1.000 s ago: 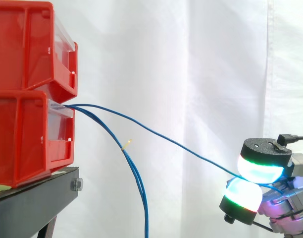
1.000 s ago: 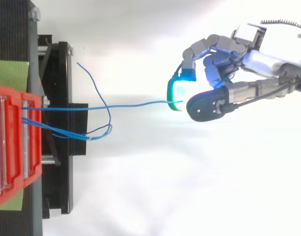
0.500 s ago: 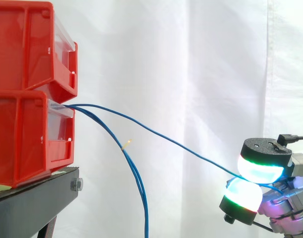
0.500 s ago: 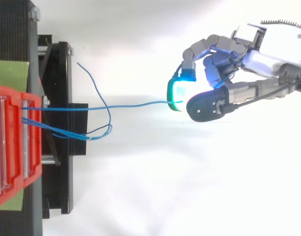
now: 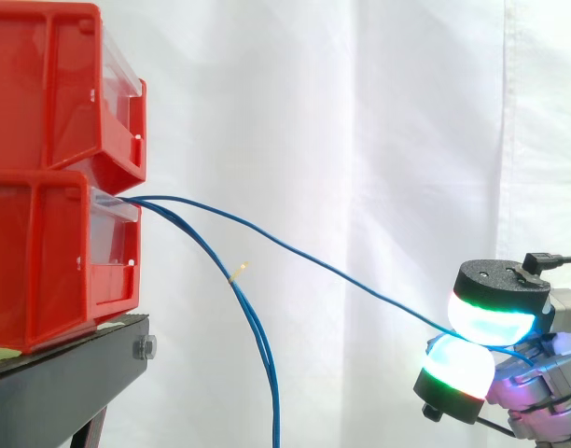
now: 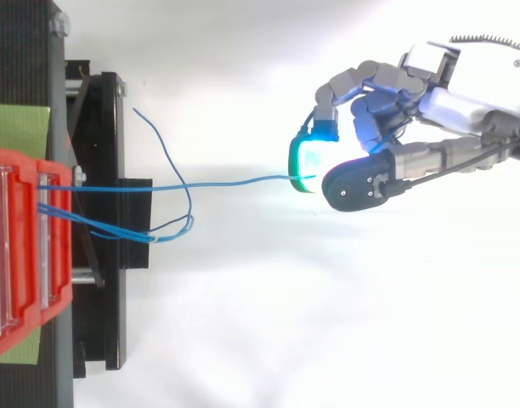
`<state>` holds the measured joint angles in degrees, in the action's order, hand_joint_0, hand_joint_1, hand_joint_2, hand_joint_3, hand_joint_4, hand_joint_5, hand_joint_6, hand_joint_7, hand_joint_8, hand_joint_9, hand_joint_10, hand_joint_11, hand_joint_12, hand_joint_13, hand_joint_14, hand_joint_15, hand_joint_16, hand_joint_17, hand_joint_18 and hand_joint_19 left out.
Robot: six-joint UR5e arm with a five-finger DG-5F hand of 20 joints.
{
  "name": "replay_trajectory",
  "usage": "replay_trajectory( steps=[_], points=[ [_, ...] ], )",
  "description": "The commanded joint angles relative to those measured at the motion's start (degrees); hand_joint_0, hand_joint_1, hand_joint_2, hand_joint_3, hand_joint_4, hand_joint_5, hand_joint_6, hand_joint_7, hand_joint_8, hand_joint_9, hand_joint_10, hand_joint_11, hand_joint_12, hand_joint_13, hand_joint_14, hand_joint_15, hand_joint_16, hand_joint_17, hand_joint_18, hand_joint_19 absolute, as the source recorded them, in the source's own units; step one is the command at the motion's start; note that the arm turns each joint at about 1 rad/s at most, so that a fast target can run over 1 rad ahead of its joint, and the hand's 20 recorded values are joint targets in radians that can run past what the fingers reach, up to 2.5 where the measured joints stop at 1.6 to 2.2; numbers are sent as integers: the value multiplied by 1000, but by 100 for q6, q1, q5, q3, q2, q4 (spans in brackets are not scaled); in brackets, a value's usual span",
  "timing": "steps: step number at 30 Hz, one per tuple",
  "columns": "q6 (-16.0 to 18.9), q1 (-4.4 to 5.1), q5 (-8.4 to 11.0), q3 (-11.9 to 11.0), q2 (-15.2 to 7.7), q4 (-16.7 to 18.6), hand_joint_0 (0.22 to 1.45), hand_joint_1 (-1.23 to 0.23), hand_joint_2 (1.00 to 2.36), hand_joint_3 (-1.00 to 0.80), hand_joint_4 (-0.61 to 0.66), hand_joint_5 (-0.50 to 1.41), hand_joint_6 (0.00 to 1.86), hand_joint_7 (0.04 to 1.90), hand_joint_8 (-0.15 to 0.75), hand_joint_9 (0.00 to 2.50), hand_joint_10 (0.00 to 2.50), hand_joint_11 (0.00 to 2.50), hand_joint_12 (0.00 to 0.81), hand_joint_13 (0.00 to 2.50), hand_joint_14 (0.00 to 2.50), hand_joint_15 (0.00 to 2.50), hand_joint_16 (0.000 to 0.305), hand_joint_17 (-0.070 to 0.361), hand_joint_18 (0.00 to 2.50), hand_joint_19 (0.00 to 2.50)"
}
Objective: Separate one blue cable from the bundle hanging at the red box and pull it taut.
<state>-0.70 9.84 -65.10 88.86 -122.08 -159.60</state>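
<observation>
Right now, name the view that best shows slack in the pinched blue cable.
Side view: the pinched blue cable curves downward from the lower red bin to the robot hand, so it is not yet taut. The top view shows it as a nearly straight line, hiding the sag.

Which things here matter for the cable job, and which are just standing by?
Job: hand, pinched blue cable, hanging cables, lower red bin.
Standing by: upper red bin, black stand, curtain.
</observation>
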Motion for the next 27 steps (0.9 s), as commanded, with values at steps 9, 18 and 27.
replay_trajectory(
  steps=[9,18,27],
  points=[
    [0,0,6,0,0,-1,658,-739,1022,-183,46,-155,919,1113,286,610,2500,1019,331,836,2433,1228,39,89,1192,1506],
    [0,0,-3,0,0,-1,658,-740,1023,-183,45,-154,918,1114,286,609,2500,994,335,840,2433,1235,39,88,1190,1513],
    [0,0,-3,0,0,-1,659,-740,1022,-182,43,-154,918,1114,294,611,2500,1014,330,837,2438,1223,39,88,1191,1514]
  ],
)
